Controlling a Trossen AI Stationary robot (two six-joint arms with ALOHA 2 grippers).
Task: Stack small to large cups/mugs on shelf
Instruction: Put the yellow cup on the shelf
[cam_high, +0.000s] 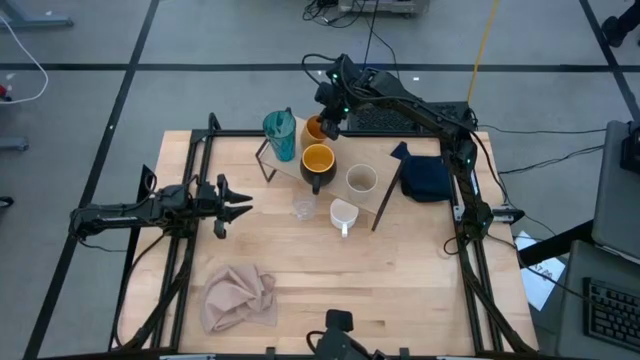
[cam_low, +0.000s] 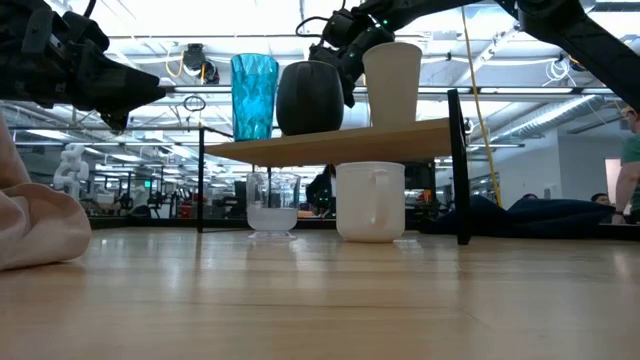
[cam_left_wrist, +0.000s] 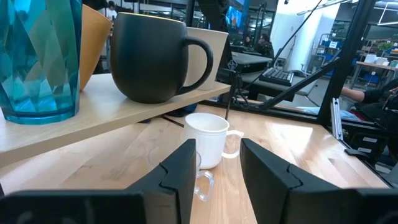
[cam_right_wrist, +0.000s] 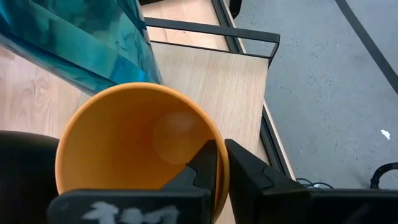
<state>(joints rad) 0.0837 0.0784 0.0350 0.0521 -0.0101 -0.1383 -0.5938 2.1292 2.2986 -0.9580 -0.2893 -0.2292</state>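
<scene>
Right claw (cam_right_wrist: 219, 163) is pinching the rim of the orange cup (cam_right_wrist: 140, 146), one finger inside, one outside, nearly closed. The cup is sitting at the far edge of the shelf (cam_high: 372, 195), beside the teal tumbler (cam_high: 280, 136), behind the black mug (cam_high: 317, 166). Beige cup (cam_high: 361, 180) is standing on the shelf's right part. White mug (cam_high: 343, 215) and clear glass (cam_high: 303, 208) are resting on the desk (cam_high: 400, 290), seemingly just in front. Left claw (cam_high: 232, 206) is hovering left, partly open, empty.

No text, label, brand, number or sign can be read anywhere in these views
</scene>
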